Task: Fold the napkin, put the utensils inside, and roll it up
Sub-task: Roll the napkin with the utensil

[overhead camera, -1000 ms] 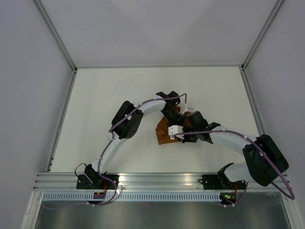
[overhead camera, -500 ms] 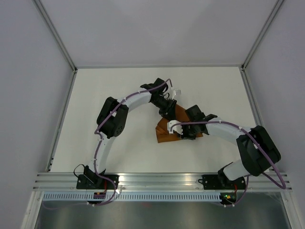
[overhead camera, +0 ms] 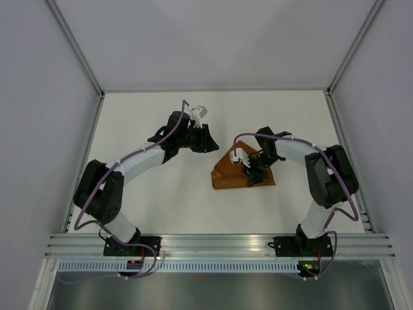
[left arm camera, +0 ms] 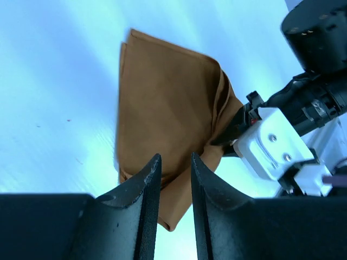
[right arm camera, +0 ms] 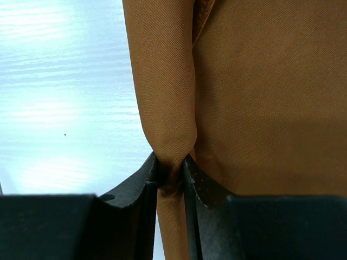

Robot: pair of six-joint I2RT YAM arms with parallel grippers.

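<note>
folding is the step in hand, as i judge it. the napkin [overhead camera: 229,175] lies on the table [overhead camera: 148,129] beyond the rail [overhead camera: 213,242], over the rail's right half. it is already doubled into a rough triangle, its long edge roughly parallel to the rail and its tip pointing away from it. the right gripper [overhead camera: 253,169] sits on the part of the cloth toward the rail's right end, its jaws clamped on a raised pleat of fabric. the right wrist view shows that pleat squeezed thin between the fingers [right arm camera: 135,187]. the left gripper [overhead camera: 205,139] hangs about as far from the rail as the napkin's tip, off toward the rail's left end and clear of the cloth. its jaws stand slightly apart with nothing between them.

no knife shows in any view, so placing and rolling look not yet begun. the next move, i think, calls for the right arm to hold its pinched pleat in place without dragging the layers below. the free left gripper could meanwhile come in to pin the opposite edge.

the cloth is rust-orange with a faint sheen. its layers sit slightly offset along one edge, and it is softly creased and bunched where it is gripped.
</note>
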